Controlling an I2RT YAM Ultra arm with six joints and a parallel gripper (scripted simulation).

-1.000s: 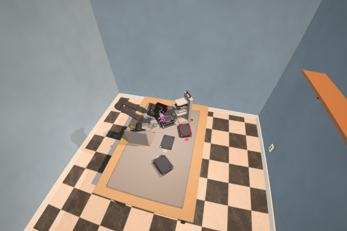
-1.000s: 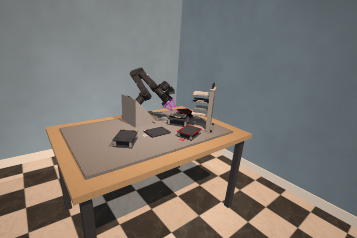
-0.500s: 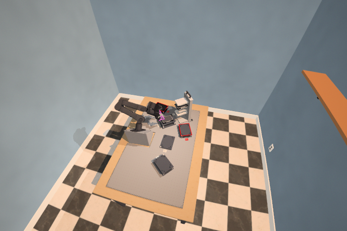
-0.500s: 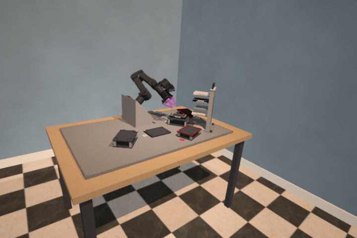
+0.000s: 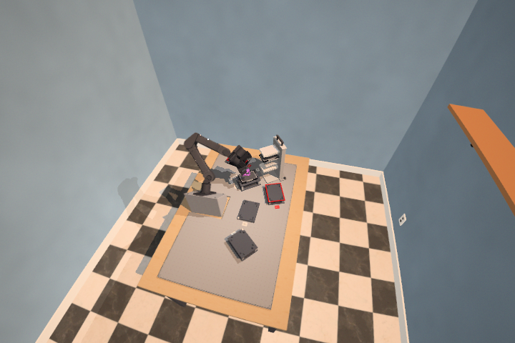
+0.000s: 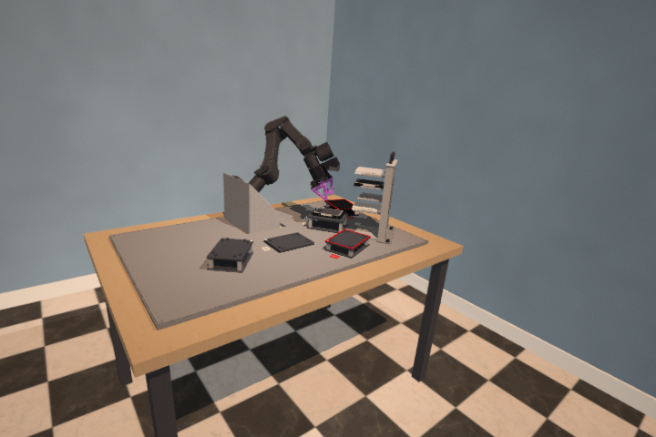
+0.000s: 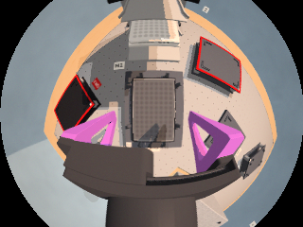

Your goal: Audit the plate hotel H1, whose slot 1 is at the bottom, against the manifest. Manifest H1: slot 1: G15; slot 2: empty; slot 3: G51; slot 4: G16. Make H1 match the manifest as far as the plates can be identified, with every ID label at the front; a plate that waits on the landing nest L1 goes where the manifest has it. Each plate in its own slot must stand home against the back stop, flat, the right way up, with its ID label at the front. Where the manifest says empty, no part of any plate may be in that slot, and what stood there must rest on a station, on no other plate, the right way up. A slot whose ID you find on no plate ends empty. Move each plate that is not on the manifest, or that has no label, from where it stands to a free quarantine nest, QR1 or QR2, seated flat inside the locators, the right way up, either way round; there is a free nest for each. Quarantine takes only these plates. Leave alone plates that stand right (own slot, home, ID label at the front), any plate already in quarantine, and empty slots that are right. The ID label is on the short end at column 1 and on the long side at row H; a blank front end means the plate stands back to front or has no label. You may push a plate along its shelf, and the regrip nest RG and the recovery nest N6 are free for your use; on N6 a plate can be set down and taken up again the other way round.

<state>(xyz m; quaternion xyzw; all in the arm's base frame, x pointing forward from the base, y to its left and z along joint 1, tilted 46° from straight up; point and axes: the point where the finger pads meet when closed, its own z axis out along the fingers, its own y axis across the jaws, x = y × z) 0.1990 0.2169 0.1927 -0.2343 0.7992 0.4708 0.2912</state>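
Note:
My gripper [image 6: 322, 191] has purple fingers and stands open and empty. It hangs a little above a dark well plate [image 7: 153, 104] that lies flat on a raised nest [image 6: 327, 216] in front of the plate hotel [image 6: 375, 193]. In the wrist view the fingers stand either side of the plate's near end, apart from it. The hotel holds a pale plate [image 6: 368, 170] in its top slot and a dark plate [image 6: 367, 182] under it. The lower slots are too small to read. No label on the plates can be read.
A red-framed nest [image 6: 346, 239] stands empty in front of the hotel. A second red-framed nest [image 6: 343, 204] sits behind the gripper. A flat dark nest [image 6: 288, 241] and a raised nest [image 6: 229, 252] lie toward the table's middle. A grey wedge block [image 6: 246, 203] stands at the arm's base.

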